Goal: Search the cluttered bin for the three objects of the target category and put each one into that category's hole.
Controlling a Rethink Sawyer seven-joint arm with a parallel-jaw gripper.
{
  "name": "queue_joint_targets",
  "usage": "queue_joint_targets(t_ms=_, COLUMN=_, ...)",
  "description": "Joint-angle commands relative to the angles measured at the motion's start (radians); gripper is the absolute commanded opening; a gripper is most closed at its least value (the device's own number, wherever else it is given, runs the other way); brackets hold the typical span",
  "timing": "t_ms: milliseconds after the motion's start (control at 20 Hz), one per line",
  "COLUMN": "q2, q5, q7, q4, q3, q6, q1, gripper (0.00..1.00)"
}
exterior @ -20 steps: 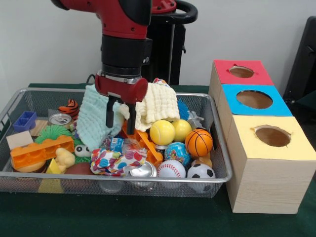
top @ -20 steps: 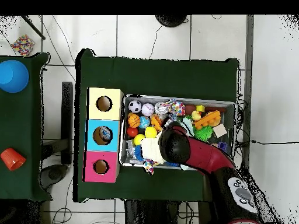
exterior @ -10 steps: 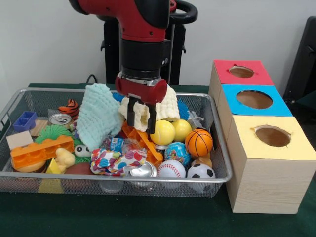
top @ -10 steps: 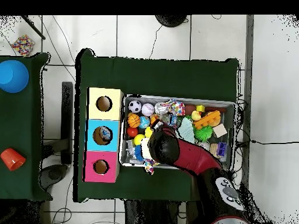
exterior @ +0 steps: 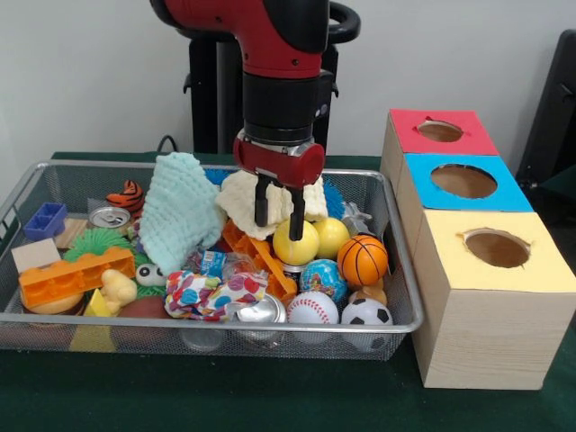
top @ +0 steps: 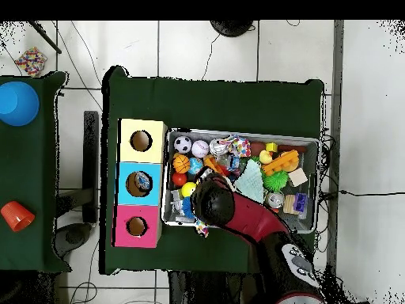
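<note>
Two claw (exterior: pixel 278 216) fingers parted, straddling the cream cloth (exterior: pixel 241 200).

Front view close and slanting down across the table, overhead view high, straight down, both sharing the wire bin (exterior: pixel 396 270)

Three boxes (exterior: pixel 477 225), two cloths (exterior: pixel 183 211)

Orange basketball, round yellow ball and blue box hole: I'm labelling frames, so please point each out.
Orange basketball (exterior: pixel 363 259), front view, middle of its striped face.
Round yellow ball (exterior: pixel 296 243), front view, its front surface.
Blue box hole (exterior: pixel 463 181), front view, the hole's centre.
</note>
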Motion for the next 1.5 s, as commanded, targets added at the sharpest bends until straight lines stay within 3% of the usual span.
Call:
queue_joint_targets(t_ms=50, q2=0.013, q5=0.067, q7=0.254, q4=0.039, q3=-0.029, q6=-0.081, q1=0.02, gripper=1.0)
queue_joint_targets(t_ms=350, q2=0.029, q5=0.075, q7=0.244, q4=0.028, q3=-0.041, q6=-0.102, q1=0.025, gripper=1.0)
queue_joint_targets(t_ms=600, q2=0.021, q5=0.083, q7=0.229, q4=0.013, q3=-0.086, q6=-0.1, q1=0.072, gripper=1.0)
queue_joint_targets(t_ms=1500, q2=0.034, q5=0.032, q7=0.161, q4=-0.047, q3=-0.119, q6=-0.163, q1=0.097, gripper=1.0)
